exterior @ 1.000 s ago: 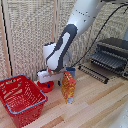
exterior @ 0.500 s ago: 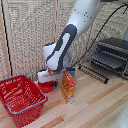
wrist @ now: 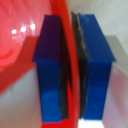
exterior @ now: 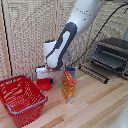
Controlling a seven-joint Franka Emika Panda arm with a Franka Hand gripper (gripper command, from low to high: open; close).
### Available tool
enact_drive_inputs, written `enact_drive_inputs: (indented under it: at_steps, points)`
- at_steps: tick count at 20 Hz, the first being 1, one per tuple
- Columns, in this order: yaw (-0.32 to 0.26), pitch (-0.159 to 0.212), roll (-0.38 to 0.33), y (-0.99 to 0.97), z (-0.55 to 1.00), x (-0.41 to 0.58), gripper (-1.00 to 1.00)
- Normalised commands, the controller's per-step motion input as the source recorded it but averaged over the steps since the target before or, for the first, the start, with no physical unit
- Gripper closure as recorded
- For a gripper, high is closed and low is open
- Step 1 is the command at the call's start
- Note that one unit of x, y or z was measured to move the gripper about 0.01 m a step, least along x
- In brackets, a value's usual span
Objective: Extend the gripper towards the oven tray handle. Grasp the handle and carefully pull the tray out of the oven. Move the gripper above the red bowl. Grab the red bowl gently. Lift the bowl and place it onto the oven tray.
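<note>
The gripper (wrist: 71,75) is seen closed on the rim of the red bowl (wrist: 30,45): in the wrist view the thin red edge runs straight between the two dark blue fingers (wrist: 50,70), one finger lying inside the bowl and the other outside it, with dark pad material pressed against the rim on either side. The bowl's inner surface is shown as smooth, glossy, plain red, with small bright highlights on its curved wall. No pattern or marking can be made out on it.

In the exterior view the gripper (exterior: 44,77) is lowered at the end of the white arm, and the red bowl (exterior: 44,84) is seen as a small, shallow red shape directly beneath it, at the level of the wooden table (exterior: 95,107). Whether the bowl rests on the wood or is raised just clear of it cannot be told.

Just beside the gripper, toward the exterior view's right, an orange and yellow packet (exterior: 68,86) stands upright. A red basket (exterior: 21,97) sits near the gripper on the other side, toward the exterior view's left. The oven (exterior: 111,54) is placed well apart from the gripper at the exterior view's right, its door lowered, and the tray (exterior: 105,61) of thin dark bars is visible drawn forward at its opening.
</note>
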Motion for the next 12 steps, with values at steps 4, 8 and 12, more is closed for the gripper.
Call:
enact_drive_inputs:
  at_steps: [4,8,12]
  points:
    - [-0.299,-0.107,0.000,0.01,0.35,0.048,1.00]
    - [-0.272,-0.008,0.021,-0.03,0.71,0.093,1.00]
    - [-0.205,0.060,0.054,-0.21,0.90,0.069,1.00]
